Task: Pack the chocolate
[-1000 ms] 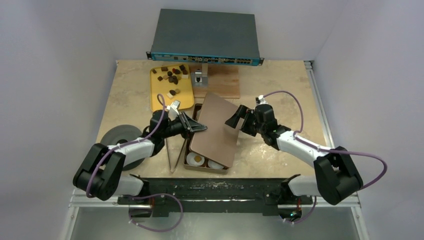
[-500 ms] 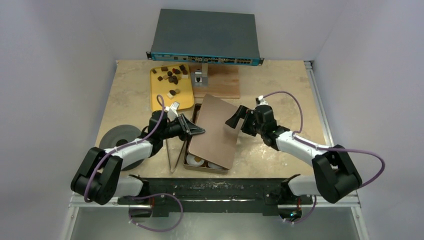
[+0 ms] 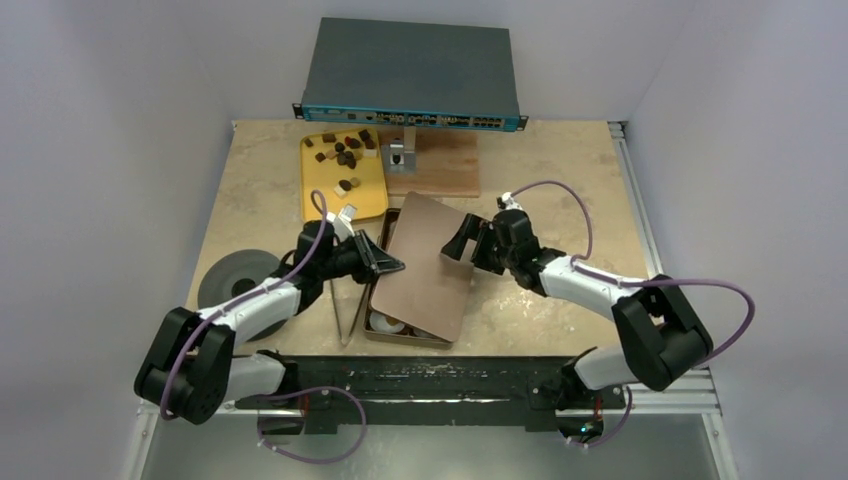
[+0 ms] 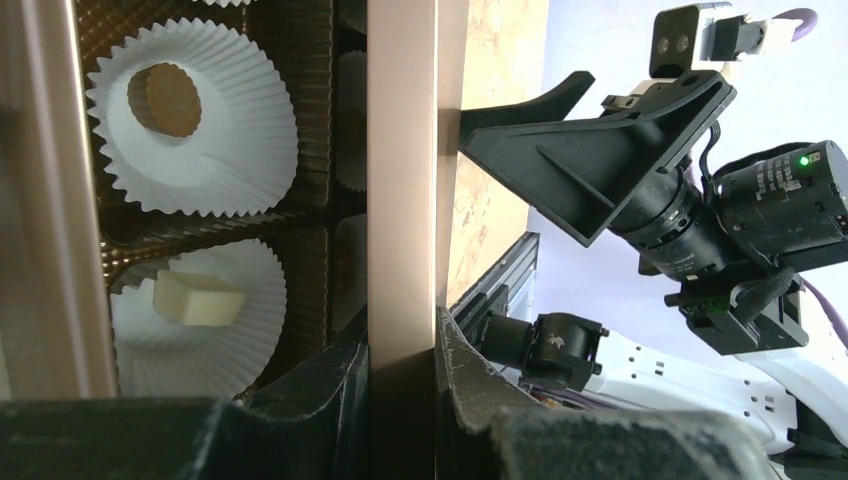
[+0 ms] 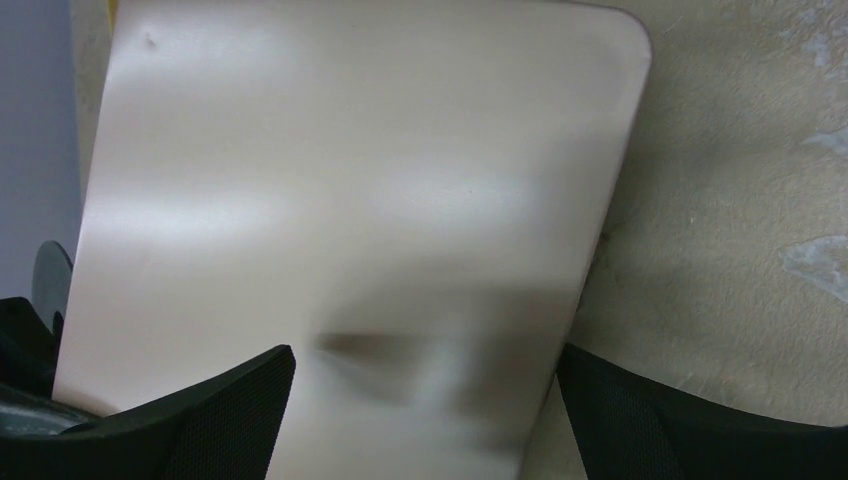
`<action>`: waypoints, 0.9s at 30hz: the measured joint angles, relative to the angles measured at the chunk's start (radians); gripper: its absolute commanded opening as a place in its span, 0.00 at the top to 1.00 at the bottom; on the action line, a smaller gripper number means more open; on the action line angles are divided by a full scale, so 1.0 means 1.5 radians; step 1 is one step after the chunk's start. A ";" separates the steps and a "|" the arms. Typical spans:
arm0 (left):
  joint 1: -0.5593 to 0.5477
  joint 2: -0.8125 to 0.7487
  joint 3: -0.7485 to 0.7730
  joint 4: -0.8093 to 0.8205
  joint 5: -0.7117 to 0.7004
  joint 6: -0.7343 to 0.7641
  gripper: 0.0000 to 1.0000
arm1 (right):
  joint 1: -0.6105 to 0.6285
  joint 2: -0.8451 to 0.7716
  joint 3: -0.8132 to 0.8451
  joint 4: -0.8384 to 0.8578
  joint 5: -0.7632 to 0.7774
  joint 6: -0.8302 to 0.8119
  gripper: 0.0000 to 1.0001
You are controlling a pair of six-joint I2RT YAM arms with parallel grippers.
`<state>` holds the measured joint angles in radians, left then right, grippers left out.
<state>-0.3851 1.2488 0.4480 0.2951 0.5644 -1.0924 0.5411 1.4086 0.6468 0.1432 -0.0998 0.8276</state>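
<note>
Several chocolate pieces (image 3: 345,155), mostly dark, lie on a yellow tray (image 3: 315,200) at the back left. The brown box (image 3: 400,330) sits front centre, mostly covered by the flat tan lid (image 3: 425,265), which lies tilted over it. My left gripper (image 3: 392,265) is shut on the lid's left edge (image 4: 400,150). Under the lid, white paper cups hold a round brown piece (image 4: 163,100) and a pale piece (image 4: 197,298). My right gripper (image 3: 462,240) is open at the lid's right side, its fingers (image 5: 650,420) spread just above the lid (image 5: 350,200).
A grey network switch (image 3: 410,70) stands at the back. A wooden board (image 3: 440,165) with a small device (image 3: 397,155) lies in front of it. A grey disc (image 3: 235,275) sits at the left edge. A thin metal tool (image 3: 345,310) lies left of the box.
The lid has shifted slightly left and settled a little lower over the box, the same front cups still partly showing. My right gripper moved left with it. My left gripper drew slightly left, still clamped.
</note>
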 measured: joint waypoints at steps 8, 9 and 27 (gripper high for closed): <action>0.003 -0.019 0.035 -0.103 -0.026 0.044 0.75 | 0.043 0.037 0.053 -0.055 0.062 -0.006 0.01; 0.003 -0.022 0.038 -0.116 -0.032 0.051 0.75 | 0.048 0.040 0.059 -0.058 0.071 -0.006 0.01; 0.003 -0.106 0.067 -0.352 -0.176 0.161 0.54 | 0.085 0.071 0.084 -0.076 0.093 -0.010 0.02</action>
<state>-0.3801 1.0893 0.5480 -0.2337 0.3004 -0.8505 0.6682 1.5158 0.7734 0.0288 0.0399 0.8131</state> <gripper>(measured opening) 0.445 0.984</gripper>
